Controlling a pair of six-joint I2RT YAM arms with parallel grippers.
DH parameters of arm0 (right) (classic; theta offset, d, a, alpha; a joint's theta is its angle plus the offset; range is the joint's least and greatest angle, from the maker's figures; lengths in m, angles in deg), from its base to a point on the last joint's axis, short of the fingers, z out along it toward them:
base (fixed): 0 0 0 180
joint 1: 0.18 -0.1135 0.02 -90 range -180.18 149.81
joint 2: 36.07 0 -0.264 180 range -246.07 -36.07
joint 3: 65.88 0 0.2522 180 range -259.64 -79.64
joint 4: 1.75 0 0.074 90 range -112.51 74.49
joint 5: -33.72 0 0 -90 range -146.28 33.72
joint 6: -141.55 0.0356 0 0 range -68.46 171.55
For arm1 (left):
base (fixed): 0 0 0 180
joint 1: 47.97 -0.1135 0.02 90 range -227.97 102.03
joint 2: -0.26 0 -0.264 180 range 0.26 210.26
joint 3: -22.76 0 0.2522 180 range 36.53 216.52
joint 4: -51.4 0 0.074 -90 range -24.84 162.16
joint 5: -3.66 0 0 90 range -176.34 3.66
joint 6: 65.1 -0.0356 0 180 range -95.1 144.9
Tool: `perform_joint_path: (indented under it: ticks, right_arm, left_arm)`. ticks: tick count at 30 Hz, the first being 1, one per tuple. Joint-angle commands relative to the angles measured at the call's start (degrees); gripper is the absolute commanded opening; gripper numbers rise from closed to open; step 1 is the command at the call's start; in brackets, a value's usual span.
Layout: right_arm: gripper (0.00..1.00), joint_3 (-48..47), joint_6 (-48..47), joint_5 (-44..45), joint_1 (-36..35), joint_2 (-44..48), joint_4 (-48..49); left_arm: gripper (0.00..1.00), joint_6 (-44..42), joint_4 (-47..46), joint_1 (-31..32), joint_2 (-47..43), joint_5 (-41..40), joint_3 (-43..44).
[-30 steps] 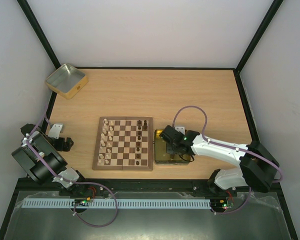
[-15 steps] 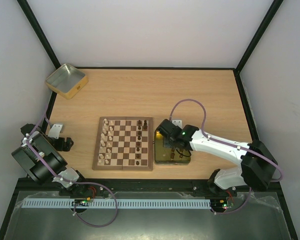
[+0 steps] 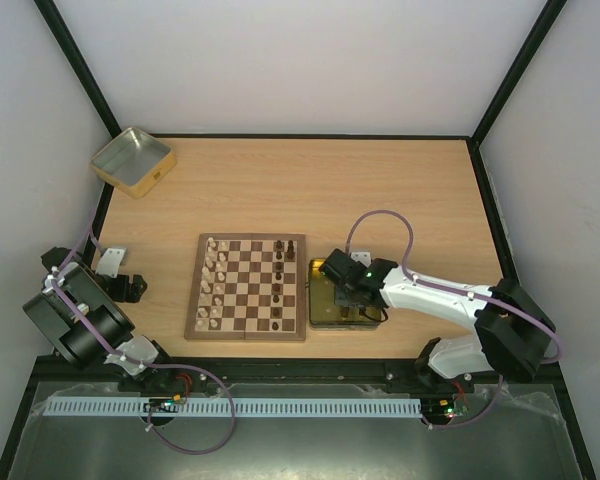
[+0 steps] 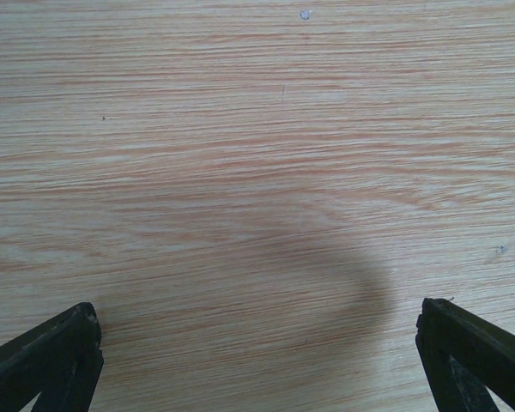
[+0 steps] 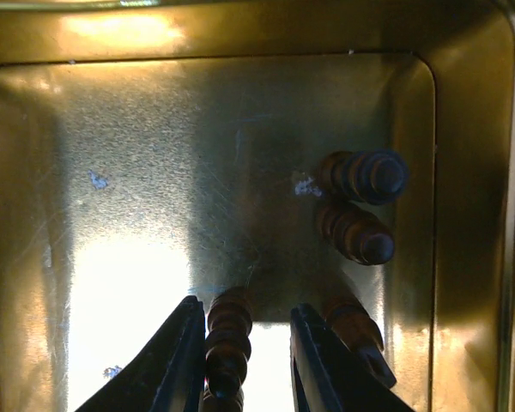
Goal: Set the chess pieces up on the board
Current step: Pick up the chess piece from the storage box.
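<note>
The board [image 3: 245, 336] lies in the middle of the table, with pale chess pieces [image 3: 212, 280] along its left columns and dark ones [image 3: 280, 275] along its right. My right gripper [image 3: 342, 298] reaches down into the yellow-gold tin [image 3: 318, 318] beside the board. In the right wrist view its jaws [image 5: 245, 307] straddle a lying dark piece [image 5: 228, 339], which rests against the left finger with a gap to the right one. Three more dark pieces [image 5: 356, 233] lie in the tin's right part. My left gripper [image 4: 256, 316] hangs wide open over bare wood, left of the board [image 3: 122, 275].
A square tin [image 3: 132, 160] sits at the back left corner. Black frame posts and white walls enclose the table on three sides. The yellow tin's walls [image 5: 463, 172] stand close around my right fingers.
My right arm swung a little toward the board and back inside the tin. Its jaws have widened slightly. The left arm has not moved.
</note>
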Motion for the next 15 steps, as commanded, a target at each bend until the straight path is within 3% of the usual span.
perform_joint_path:
  ticks: [1, 15]
  right_arm:
    - [0.24, 2.11, 0.47, -0.61, 0.60, 0.87, 2.39]
    - [0.19, 2.50, 0.29, -2.45, 0.59, -0.05, 3.99]
  left_arm:
    - [0.99, 1.81, 8.16, 0.24, 1.91, -2.80, -2.38]
    - [0.99, 2.07, 7.62, 0.27, 2.27, -2.78, -2.51]
